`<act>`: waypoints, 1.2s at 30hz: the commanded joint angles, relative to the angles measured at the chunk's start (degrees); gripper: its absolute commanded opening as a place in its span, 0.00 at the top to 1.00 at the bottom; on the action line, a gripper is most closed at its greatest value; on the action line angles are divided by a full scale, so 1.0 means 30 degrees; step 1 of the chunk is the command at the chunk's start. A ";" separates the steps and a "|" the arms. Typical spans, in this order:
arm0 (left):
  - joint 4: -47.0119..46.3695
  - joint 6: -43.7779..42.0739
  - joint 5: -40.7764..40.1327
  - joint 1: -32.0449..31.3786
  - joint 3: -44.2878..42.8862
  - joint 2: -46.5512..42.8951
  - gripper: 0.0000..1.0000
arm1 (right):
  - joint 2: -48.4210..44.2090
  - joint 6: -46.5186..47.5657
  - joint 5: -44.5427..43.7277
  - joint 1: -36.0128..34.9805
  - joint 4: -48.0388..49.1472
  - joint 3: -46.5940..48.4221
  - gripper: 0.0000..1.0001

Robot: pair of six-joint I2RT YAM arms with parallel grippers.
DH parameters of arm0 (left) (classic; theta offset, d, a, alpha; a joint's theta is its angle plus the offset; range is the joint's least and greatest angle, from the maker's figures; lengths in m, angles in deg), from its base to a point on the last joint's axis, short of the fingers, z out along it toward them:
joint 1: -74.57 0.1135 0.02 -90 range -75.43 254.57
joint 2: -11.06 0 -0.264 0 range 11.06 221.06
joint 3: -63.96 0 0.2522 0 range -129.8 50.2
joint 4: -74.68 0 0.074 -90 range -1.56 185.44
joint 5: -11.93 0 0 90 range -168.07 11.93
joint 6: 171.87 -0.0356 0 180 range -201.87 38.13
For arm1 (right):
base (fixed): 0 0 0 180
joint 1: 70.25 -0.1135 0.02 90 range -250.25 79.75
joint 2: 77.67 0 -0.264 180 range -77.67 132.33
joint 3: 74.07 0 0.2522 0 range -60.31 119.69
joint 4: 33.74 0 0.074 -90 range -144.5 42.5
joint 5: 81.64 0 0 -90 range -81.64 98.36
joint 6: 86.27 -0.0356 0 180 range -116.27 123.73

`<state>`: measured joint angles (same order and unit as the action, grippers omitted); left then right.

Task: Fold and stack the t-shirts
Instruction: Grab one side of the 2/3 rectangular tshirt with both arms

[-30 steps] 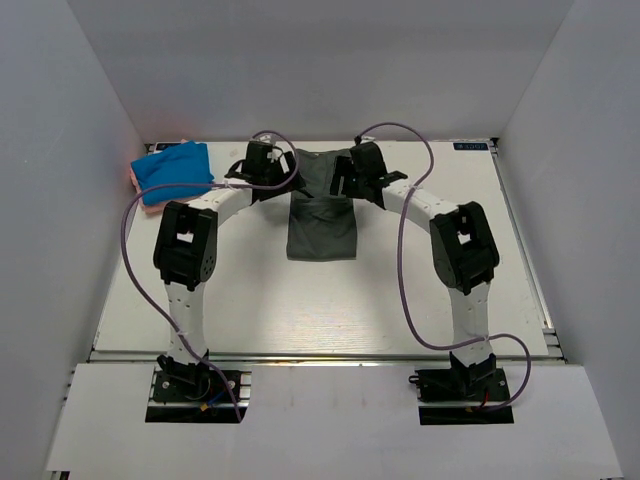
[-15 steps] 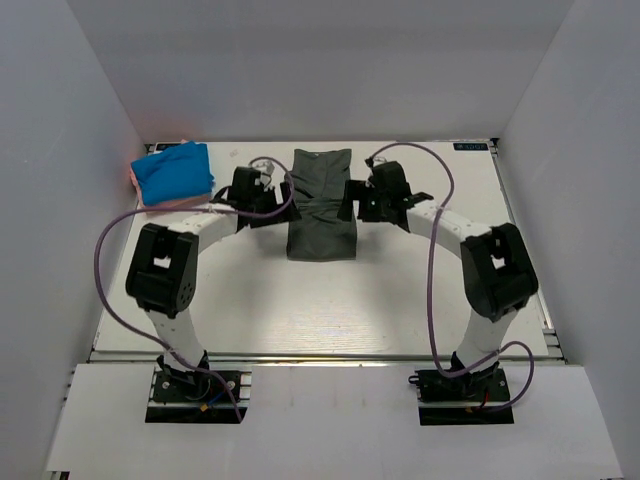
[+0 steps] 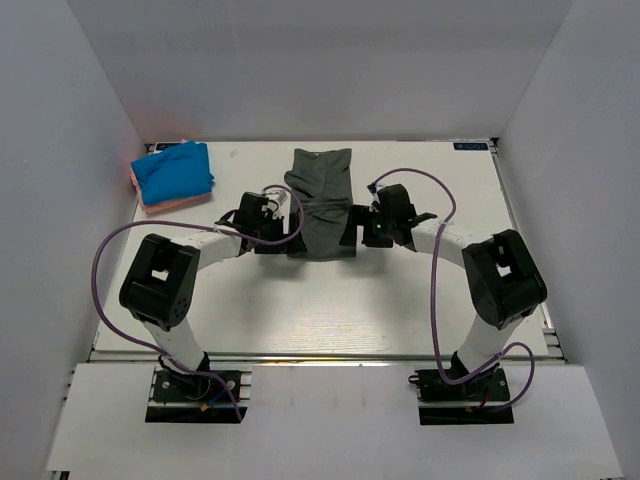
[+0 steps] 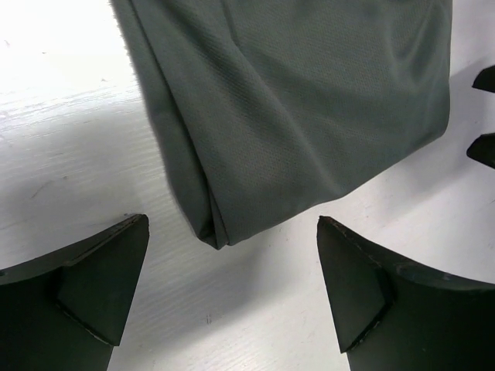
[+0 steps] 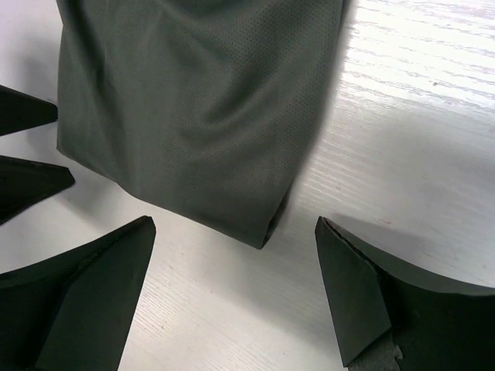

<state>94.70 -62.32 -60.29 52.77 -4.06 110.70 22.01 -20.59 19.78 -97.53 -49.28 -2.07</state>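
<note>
— Hovering low beside the grey tee [image 3: 322,205], is that the left gripper [image 4: 230,297]?
— Yes, jaws spread wide and gripping nothing. The tee's near corner is lying just ahead of them on the table [image 3: 400,300]. The right gripper [image 5: 232,297] is gaping the same way at the other near corner.
— And the others?
— The blue tee [image 3: 172,170] is sitting folded on the pink tee [image 3: 170,204] in the far-left corner.

Three colours: grey-green t-shirt [image 3: 322,200], blue tee [image 3: 173,170], salmon-pink tee [image 3: 160,205].
</note>
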 commanded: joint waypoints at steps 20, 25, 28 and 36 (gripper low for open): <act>-0.0740 -0.0396 -0.0097 -0.0526 0.0948 0.0070 0.63 | 0.1813 -0.1181 0.1553 -0.0132 0.2673 -0.1423 0.45; -0.1179 -0.0220 0.0489 -0.0526 0.0948 0.0245 1.00 | 0.1462 -0.1533 0.1469 -0.0074 0.3114 -0.1951 1.00; -0.1384 -0.0218 0.0898 -0.0526 0.1531 -0.0338 1.00 | 0.1140 -0.1650 0.1320 -0.0132 0.2677 -0.2186 1.00; -0.1560 0.0893 0.1251 -0.0760 0.5511 -0.6106 1.00 | -0.3426 -0.1796 0.1700 -0.0395 0.1445 -0.5312 1.00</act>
<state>90.09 -61.14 -57.84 51.04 9.12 99.51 17.94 -25.94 24.37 -98.21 -42.16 -14.46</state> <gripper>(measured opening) 0.009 0.012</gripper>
